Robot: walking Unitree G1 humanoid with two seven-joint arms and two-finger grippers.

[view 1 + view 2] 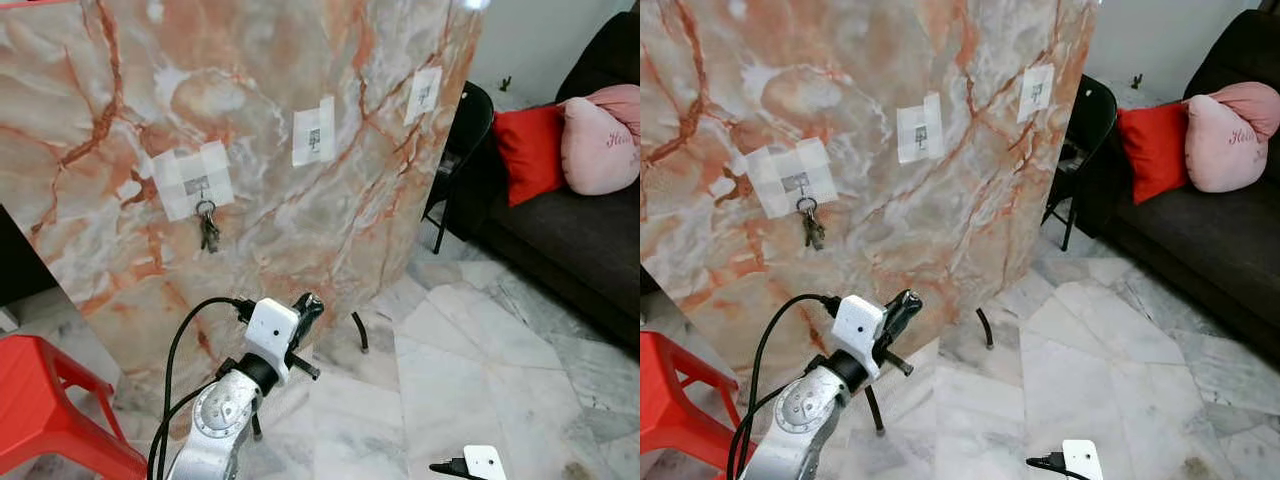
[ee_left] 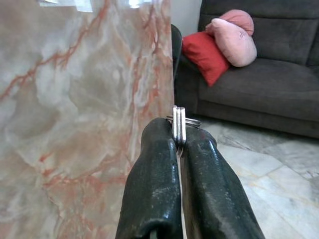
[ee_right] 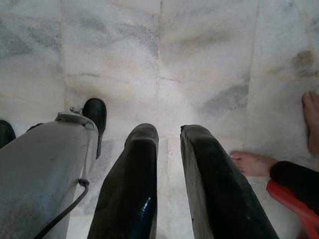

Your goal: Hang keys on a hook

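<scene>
Standing by the marble board [image 1: 300,60], I saw one bunch of keys [image 1: 209,232] already hanging from the leftmost taped hook [image 1: 197,185], left of centre in the head view, its long axis straight down and the ring at the top. Two more taped hooks, the middle hook [image 1: 314,133] and the right hook [image 1: 424,94], sat further right and higher on the board.

The left gripper [image 1: 308,306] was raised at lower centre of the head view, its black fingers aimed up toward the board, well below the hooks. In the wrist view its fingers [image 2: 154,174] were pressed together on a silver key ring [image 2: 179,123], which stood edge-on and upright above the fingertips, with more of the ring lying flat behind them toward the sofa [image 2: 259,84].

The right gripper [image 3: 167,134] hung low, pointing at the marble floor [image 3: 164,59], its fingers a narrow gap apart and holding nothing. A person's bare foot [image 3: 251,163] showed at the right edge of that view. A red stool [image 1: 45,400] stood at lower left, red cushion [image 1: 530,150] and pink cushion [image 1: 600,135] at upper right.
</scene>
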